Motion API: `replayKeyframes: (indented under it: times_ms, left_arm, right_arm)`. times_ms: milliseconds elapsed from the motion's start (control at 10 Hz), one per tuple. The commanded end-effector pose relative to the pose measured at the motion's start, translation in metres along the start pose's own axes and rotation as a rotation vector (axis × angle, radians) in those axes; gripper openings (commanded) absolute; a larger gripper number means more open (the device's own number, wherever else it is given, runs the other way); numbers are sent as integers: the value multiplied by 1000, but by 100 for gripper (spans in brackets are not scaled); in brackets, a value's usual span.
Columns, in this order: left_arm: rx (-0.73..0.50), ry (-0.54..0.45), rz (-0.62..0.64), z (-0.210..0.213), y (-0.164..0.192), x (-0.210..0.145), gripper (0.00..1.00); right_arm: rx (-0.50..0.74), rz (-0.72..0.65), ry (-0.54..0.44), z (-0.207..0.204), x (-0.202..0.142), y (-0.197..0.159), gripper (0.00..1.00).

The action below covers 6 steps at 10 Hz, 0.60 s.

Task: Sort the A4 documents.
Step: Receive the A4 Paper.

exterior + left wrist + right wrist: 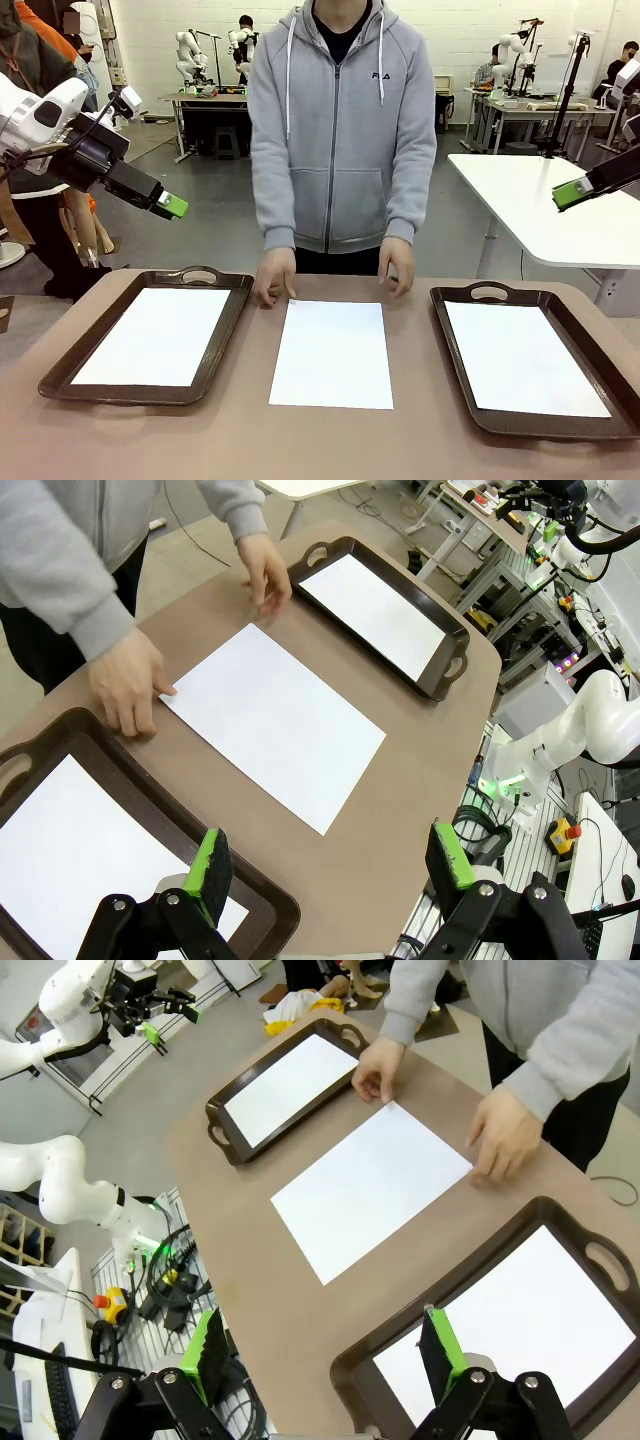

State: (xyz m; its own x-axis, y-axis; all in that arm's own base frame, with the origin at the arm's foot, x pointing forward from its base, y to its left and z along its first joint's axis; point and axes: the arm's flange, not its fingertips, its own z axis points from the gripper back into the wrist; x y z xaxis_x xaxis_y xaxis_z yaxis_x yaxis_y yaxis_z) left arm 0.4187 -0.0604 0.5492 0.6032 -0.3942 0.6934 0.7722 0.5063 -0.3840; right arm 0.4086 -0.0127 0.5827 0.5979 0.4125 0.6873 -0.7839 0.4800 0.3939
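A white A4 sheet (pixel 333 353) lies flat on the brown table between two dark trays; it also shows as the sheet (pixel 272 720) and the sheet (pixel 372 1187). The person's hands (pixel 274 277) rest at its far corners. Another white sheet (pixel 156 335) lies in the left tray (pixel 62 372), and a third sheet (pixel 522 357) in the right tray (pixel 457 365). My left gripper (pixel 170 206) hangs open high above the left tray, nothing between its fingers (pixel 208 868). My right gripper (pixel 570 192) hovers open above the right side, its green pads (pixel 440 1345) apart.
The person in a grey hoodie (pixel 340 130) stands at the far edge of the table. A white table (pixel 560 205) stands behind on the right. Bare brown tabletop (pixel 330 440) stretches along the near edge.
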Motion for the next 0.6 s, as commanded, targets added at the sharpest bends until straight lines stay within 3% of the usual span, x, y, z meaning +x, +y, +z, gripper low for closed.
replayKeyframes:
  times_ms: [0, 500]
  left_arm:
    - [-2, 7, -5, 1, 0, -1, 100]
    - [-2, 7, -5, 1, 0, -1, 100]
  right_arm:
    - [0, -2, -11, -2, 0, 0, 100]
    - [0, -2, -11, -2, 0, 0, 100]
